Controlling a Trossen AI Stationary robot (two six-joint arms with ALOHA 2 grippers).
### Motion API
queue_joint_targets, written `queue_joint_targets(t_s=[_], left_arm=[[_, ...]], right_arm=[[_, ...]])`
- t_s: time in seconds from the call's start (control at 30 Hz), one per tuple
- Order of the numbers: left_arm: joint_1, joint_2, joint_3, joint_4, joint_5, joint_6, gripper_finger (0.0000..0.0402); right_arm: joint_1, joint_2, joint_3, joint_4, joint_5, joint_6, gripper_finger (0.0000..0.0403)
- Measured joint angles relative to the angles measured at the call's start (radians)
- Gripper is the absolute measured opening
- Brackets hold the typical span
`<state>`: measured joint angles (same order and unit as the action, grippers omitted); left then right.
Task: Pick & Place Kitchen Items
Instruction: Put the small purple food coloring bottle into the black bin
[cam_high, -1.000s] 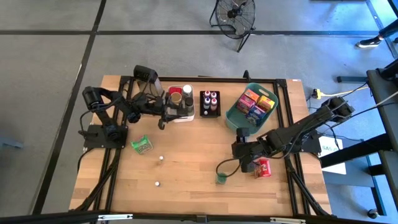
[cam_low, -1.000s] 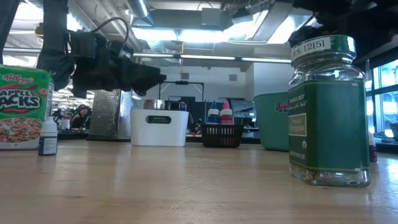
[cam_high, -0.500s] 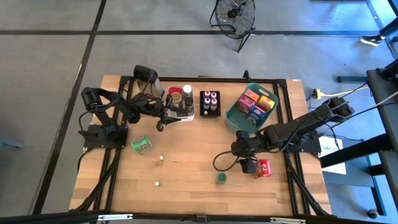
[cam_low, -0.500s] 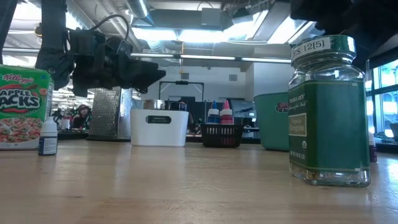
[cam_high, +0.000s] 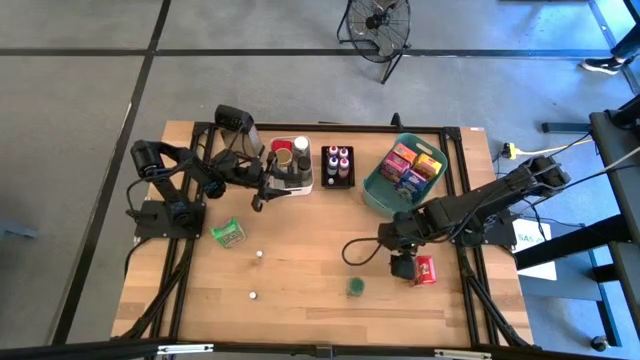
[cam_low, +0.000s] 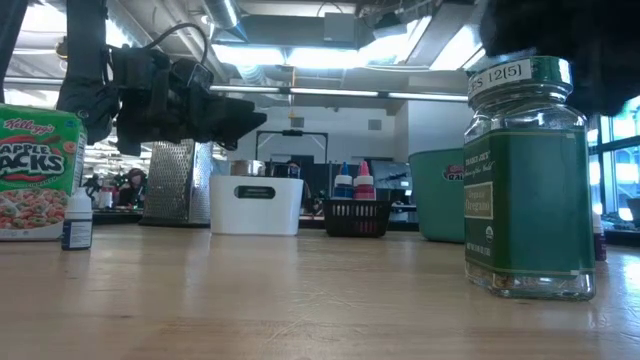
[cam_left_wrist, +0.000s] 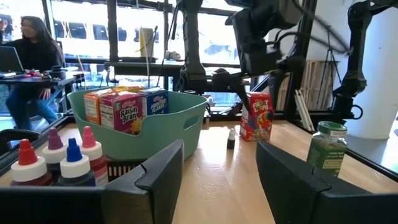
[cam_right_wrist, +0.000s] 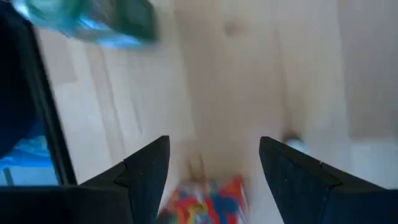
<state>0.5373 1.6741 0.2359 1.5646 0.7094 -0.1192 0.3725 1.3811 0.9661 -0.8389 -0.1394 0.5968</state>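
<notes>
Your right gripper (cam_high: 402, 262) hangs over the table with its fingers spread and nothing in them, right above the red cereal box (cam_high: 424, 270). The green spice jar (cam_high: 354, 286) stands alone nearby. Your left gripper (cam_high: 262, 194) is spread too, empty, by the white bin (cam_high: 297, 188)

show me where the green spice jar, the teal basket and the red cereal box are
green spice jar (cam_low: 527, 180), low view, on its green label.
teal basket (cam_high: 376, 191), high view, on its near-left rim.
red cereal box (cam_left_wrist: 257, 117), left wrist view, on its front face.
</notes>
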Motion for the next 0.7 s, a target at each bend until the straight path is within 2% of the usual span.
queue_joint_targets(t_s=[0.2, 0.47, 0.7], left_arm=[[0.0, 0.0, 0.0, 0.0, 0.0, -0.001, 0.0196], [0.0, 0.0, 0.0, -0.001, 0.0, -0.009, 0.0196], [0.0, 0.0, 0.0, -0.002, 0.02, -0.009, 0.0196]], right_arm=[[-0.008, 0.0, 0.0, -0.134, 0.061, 0.065, 0.025], [-0.063, 0.0, -0.042, -0.116, 0.022, 0.073, 0.025], [-0.066, 0.0, -0.087, -0.109, 0.015, 0.072, 0.025]])
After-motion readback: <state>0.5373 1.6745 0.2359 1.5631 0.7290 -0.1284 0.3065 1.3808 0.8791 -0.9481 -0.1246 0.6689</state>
